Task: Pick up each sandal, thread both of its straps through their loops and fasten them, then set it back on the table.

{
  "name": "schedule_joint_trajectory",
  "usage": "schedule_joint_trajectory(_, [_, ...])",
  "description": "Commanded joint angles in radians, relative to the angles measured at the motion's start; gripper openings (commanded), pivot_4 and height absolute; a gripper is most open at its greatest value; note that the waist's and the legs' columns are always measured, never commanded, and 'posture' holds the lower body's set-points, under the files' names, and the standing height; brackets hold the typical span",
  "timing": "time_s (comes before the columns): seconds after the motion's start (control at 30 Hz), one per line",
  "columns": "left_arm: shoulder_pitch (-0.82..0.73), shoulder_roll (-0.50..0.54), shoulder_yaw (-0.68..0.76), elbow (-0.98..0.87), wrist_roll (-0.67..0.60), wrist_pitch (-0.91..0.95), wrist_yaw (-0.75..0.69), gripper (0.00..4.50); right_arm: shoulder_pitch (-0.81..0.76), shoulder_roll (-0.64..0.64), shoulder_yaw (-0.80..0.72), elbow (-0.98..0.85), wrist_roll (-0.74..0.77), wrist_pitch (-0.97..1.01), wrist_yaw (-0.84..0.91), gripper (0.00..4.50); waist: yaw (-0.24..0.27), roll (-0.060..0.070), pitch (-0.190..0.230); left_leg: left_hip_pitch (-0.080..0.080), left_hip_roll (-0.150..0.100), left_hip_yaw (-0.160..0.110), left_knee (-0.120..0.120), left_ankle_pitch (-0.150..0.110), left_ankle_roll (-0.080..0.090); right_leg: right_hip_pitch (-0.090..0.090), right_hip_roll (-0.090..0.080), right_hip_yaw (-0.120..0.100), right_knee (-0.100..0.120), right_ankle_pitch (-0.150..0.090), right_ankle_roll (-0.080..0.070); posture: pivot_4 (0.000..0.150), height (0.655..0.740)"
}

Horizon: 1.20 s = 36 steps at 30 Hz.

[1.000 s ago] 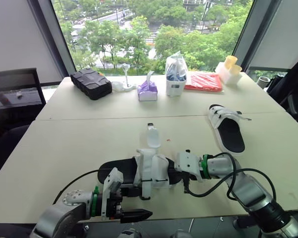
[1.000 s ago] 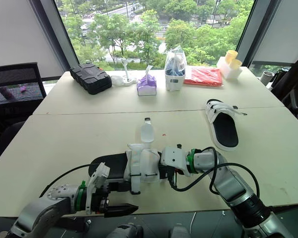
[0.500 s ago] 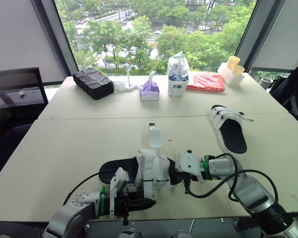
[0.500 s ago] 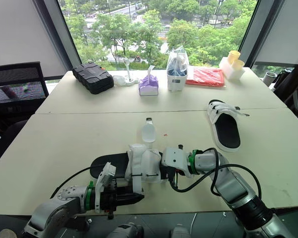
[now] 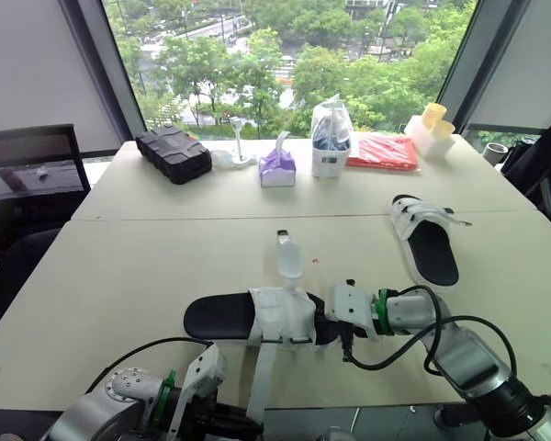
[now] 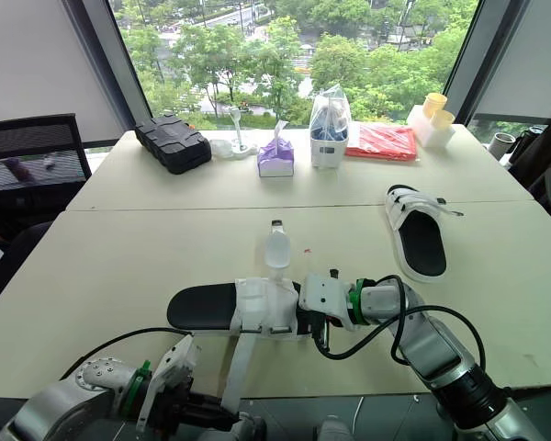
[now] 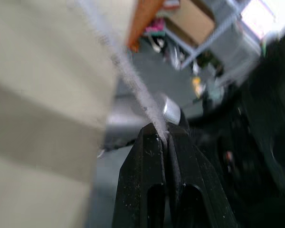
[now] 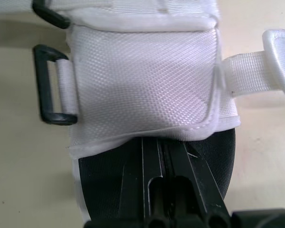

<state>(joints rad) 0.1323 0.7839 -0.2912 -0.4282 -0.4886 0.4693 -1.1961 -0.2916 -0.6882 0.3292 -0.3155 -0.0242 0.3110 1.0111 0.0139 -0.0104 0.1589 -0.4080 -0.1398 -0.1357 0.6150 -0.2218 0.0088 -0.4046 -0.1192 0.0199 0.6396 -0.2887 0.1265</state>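
Now the black-soled sandal with white fabric straps lies near the front edge of the pale table. The right end effector is at one end of it, fingers pressed together against the sole. Below the table edge, the left end effector pinches the sandal's long white strap, which hangs over it.

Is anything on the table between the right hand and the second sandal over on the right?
Nothing visible. Bare table lies between the right hand, clamped on the near sandal, and the second sandal. The near sandal's other strap lies behind it, off that line. The left hand pinches that sandal's strap.
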Motion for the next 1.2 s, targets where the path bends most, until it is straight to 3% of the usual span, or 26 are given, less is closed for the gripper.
schedule_joint_trajectory(0.03, [0.022,0.008,-0.021,-0.034,0.045,-0.104,-0.034,0.09,0.022,-0.022,0.018,-0.004,-0.002,0.015,0.022,0.00,-0.001,0.000,0.000,0.000,0.000,0.000,-0.001,0.000,0.000,0.000,0.000,0.000,-0.002,0.000,0.000,0.150,0.7400])
schedule_joint_trajectory(0.23, [-0.009,-0.060,0.074,-0.093,-0.062,-0.103,0.035,0.09,0.022,-0.027,0.017,-0.005,-0.003,0.016,0.026,0.00,0.000,0.000,0.000,-0.001,0.000,0.000,-0.002,0.000,0.004,0.001,0.000,0.000,-0.006,0.001,0.001,0.150,0.7400])
schedule_joint_trajectory(0.5, [-0.178,-0.094,0.305,-0.102,-0.473,0.155,0.166,0.09,0.011,-0.020,0.024,0.020,-0.012,-0.005,0.022,0.00,-0.001,0.000,0.000,0.000,0.000,-0.001,-0.001,0.000,0.004,0.002,0.001,-0.002,-0.006,0.002,0.004,0.150,0.7400])
schedule_joint_trajectory(0.63, [-0.234,-0.094,0.349,-0.058,-0.548,0.235,0.202,0.09,0.002,-0.013,0.030,0.033,-0.015,-0.015,0.017,0.00,-0.001,0.000,0.000,0.000,0.000,0.000,-0.001,0.000,0.004,0.002,0.001,-0.001,-0.005,0.002,0.004,0.150,0.7400])
schedule_joint_trajectory(1.03, [-0.569,-0.209,0.306,0.421,-0.818,0.795,0.320,0.09,-0.034,-0.002,0.039,0.066,-0.016,-0.030,0.009,0.00,0.000,0.000,0.000,0.000,-0.001,-0.002,0.002,0.002,0.003,0.002,0.002,-0.003,-0.003,0.004,0.004,0.150,0.7400])
schedule_joint_trajectory(1.2, [-0.659,-0.276,0.314,0.585,-0.795,0.913,0.378,0.09,-0.037,-0.004,0.039,0.073,-0.021,-0.038,0.005,0.00,-0.001,-0.001,0.000,0.000,-0.001,-0.003,0.003,0.003,0.001,0.002,0.002,-0.003,0.001,0.004,0.004,0.150,0.7400])
